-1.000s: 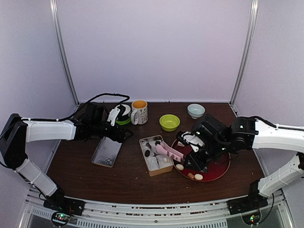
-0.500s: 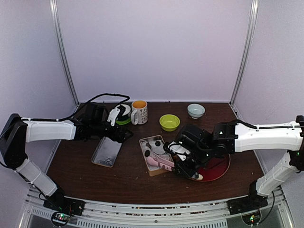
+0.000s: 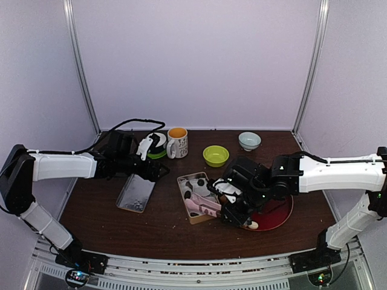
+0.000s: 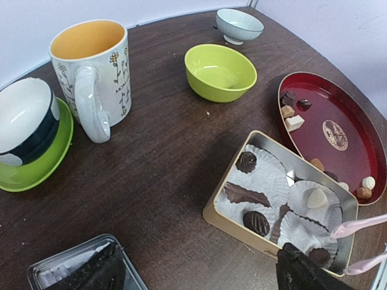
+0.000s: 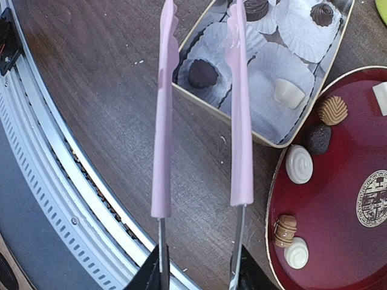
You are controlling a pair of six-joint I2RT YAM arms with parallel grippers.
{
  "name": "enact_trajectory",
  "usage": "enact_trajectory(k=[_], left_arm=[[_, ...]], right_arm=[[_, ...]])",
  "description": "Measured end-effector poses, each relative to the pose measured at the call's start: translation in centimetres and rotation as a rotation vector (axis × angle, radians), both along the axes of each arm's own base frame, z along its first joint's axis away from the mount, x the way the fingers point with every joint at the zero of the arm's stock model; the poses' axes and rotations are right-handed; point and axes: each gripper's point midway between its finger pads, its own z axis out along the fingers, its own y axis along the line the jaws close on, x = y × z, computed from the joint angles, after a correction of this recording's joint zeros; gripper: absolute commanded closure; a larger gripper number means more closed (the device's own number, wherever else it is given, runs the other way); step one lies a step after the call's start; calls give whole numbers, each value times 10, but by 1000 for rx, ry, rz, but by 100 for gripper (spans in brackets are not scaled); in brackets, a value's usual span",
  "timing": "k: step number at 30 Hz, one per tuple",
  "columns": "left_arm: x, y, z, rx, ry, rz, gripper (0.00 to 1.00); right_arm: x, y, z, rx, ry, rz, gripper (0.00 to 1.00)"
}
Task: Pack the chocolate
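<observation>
lilac walls, dark wood table [image 3: 169,232].

top view: right gripper [image 3: 230,205] is clamped on pink tongs [image 3: 204,208]. in the last sec the arm swung left off the red tray [image 3: 279,214], so it now covers the tray's left rim, and the tong tips sit over the near-left part of the gold tin [image 3: 183,196]. one pale piece of the chocolates [image 3: 253,225] shows on the tray's near edge. left gripper [image 3: 158,169] hasn't budged. it hangs past a shallow metal tray [image 3: 136,193], prob the tin's lid.

left wrist view: its fingers are spread wide w/ nothing between. the tin holds four pieces in white paper cups, three dark & one cream. more lie on the red tray.

right wrist view: tong blades are apart and nothing is pinched. a dark piece sits in the cup right under the gap, so this looks like a drop-off just made, tho i can't be sure. at least six pieces wait on the tray: tan, dark & white. so packing is partway, and the next move is prob back to the tray.
</observation>
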Motion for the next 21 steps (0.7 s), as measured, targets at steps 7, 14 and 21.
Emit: enact_trajectory(k=[7,14,21], left_arm=[[0,0,0,0,0,0,11],[0,0,0,1,0,0,11],[0,0,0,1,0,0,11]], right_arm=[[9,-5,0,-25,-44,-32,67],[34,-23,9,-41,-130,-153,68],[61,-70,-5,-113,-172,-340,69]])
